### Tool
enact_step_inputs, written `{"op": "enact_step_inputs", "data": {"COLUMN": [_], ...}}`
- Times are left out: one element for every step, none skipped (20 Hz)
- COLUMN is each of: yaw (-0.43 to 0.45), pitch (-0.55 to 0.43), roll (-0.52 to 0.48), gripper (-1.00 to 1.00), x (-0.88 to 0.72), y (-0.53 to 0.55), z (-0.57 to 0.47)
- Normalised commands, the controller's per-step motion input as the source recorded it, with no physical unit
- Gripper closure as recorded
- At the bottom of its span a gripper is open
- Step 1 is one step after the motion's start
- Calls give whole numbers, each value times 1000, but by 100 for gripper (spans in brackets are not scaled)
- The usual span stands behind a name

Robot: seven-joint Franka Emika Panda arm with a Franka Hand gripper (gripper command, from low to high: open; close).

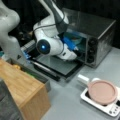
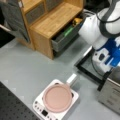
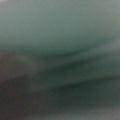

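Working from the left of a front view, I see a wooden cabinet [image 1: 23, 90] at the near left corner, with an open grey drawer [image 1: 37, 75] along its far side holding a yellow item [image 1: 16, 67] and something green. The same cabinet [image 2: 53, 21] shows at the far left in a front view, its drawer [image 2: 66, 37] pulled out toward the right with the yellow and green pieces inside.

Next comes my arm. It bends down over the open glass door [image 1: 58, 66] of a toaster oven [image 1: 96, 37], the door lying flat toward the near side. The tool [image 1: 75, 51] reaches into the oven's mouth, just beside a teal bowl [image 1: 75, 37] that sits inside the chamber. I cannot tell whether the tool is released or clenched, because the arm's blue-and-white wrist covers it. In a front view the wrist [image 2: 110, 53] hangs above the door frame [image 2: 86, 68], and only a corner of the oven [image 2: 111, 92] shows at the right edge. The wrist view gives me nothing but a close teal-green surface filling the frame.

Furthest right and near, on the grey table [image 1: 67, 100], stands a white hot plate [image 1: 100, 100] carrying a pink pan [image 1: 102, 91] with a pale handle [image 1: 83, 78] pointing toward the oven door. Both also appear in a front view, pan [image 2: 57, 97] on hot plate [image 2: 40, 108].
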Motion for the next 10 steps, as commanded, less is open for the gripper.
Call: {"op": "enact_step_inputs", "data": {"yaw": [-188,-195,-195,-203,-204,-205,-204,-195,-187,-182], "pitch": [-171,-174,-175,-175,-171,-165,-157,-147,-144,-145], "roll": [39,31,28,18,9,0,-3,-2,-6,-11], "gripper": [100,100,100,100,100,100,100,100,100,100], "x": [-146,-155,-160,-167,-175,-184,-196,-210,-219,-225], "y": [100,90,84,73,59,38,13,-17,-52,-90], "z": [-68,-67,-67,-68,-66,-65,-62,-56,-56,-55]}}
